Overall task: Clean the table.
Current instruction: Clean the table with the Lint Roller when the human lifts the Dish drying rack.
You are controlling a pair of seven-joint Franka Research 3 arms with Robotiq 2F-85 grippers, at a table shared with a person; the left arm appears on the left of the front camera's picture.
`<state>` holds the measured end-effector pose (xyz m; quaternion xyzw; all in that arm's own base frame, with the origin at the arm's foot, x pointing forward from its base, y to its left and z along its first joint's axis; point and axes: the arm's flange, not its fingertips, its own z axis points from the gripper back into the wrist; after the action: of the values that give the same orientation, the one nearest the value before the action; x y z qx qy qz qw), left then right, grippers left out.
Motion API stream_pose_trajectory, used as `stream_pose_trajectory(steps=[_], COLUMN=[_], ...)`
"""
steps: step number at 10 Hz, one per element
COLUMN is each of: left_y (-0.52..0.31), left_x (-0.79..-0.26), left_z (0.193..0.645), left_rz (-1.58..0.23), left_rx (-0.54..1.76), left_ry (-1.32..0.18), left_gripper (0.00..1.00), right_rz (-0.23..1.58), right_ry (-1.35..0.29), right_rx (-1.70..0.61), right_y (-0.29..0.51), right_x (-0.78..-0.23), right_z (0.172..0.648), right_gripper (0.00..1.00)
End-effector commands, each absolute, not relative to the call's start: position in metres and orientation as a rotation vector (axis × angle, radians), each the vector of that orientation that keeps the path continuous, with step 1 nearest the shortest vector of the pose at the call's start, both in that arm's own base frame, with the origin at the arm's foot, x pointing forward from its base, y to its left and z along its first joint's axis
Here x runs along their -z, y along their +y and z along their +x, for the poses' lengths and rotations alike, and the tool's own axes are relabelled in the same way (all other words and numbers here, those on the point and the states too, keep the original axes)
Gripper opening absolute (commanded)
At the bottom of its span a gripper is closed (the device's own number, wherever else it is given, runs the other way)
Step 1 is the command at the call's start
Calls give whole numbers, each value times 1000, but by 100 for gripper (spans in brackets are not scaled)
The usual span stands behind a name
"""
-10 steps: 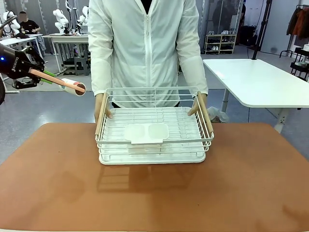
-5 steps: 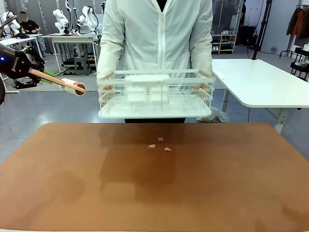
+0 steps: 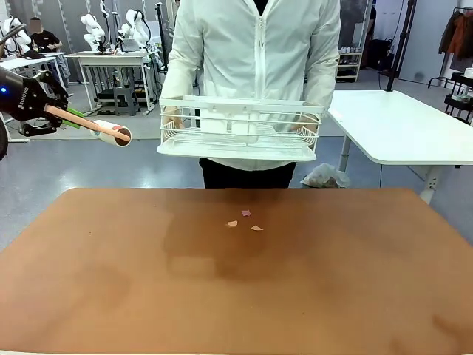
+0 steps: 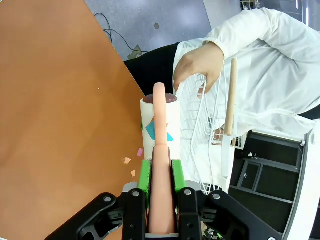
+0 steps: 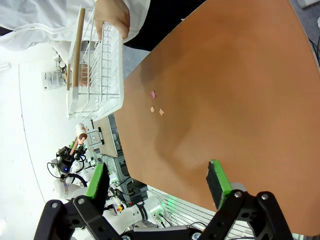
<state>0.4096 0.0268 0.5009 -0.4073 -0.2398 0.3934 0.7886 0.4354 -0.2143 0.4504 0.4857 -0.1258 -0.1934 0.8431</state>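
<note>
**While the rack hangs in the air, three scraps lie bare on the table**

As the person at the far side holds the white wire rack [image 3: 236,129] up clear of the table [image 3: 332,281], both hands grip its ends, one hand [image 3: 171,118] on the picture's left, the other [image 3: 310,126] on the right; the rack sits level at about waist height, apart from the top.

Down on the table, three small scraps [image 3: 244,220] lie close together near the far edge, around the middle; one looks pinkish, two look orange; the rest of the reddish-brown top runs wide across the front view, and a white table [image 3: 399,126] stands off beyond its right far corner.

Over on the left, the left gripper [image 3: 63,117] hangs outside the table's left edge, above the floor; it is clamped on the pink handle of a roller [image 3: 111,132], with the white roll pointing toward the rack. From the left wrist, the green pads [image 4: 145,172] press the handle from both sides; the roll [image 4: 160,125] carries a few teal and orange bits; the scraps [image 4: 132,162] show just beside it on the table [image 4: 50,100].

From the right wrist, the right gripper [image 5: 157,182] hovers above the table [image 5: 240,90] with its jaws spread wide and nothing between them; the scraps [image 5: 156,107] and rack [image 5: 100,70] lie farther off.
</note>
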Motion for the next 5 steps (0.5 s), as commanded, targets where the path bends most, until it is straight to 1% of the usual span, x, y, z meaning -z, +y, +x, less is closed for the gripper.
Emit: stream_pose_trajectory(steps=[1,5], left_y=[27,27], left_x=[-502,-502], left_z=[410,410], left_rz=[-876,-876], left_rx=[-848,-848], left_ry=[-522,-522], left_gripper=[1,1], right_rz=[1020,1020], right_ry=[-280,-280], right_rx=[415,415], right_y=[-211,-211], right_x=[-452,-452], right_z=[434,434], right_gripper=[100,100])
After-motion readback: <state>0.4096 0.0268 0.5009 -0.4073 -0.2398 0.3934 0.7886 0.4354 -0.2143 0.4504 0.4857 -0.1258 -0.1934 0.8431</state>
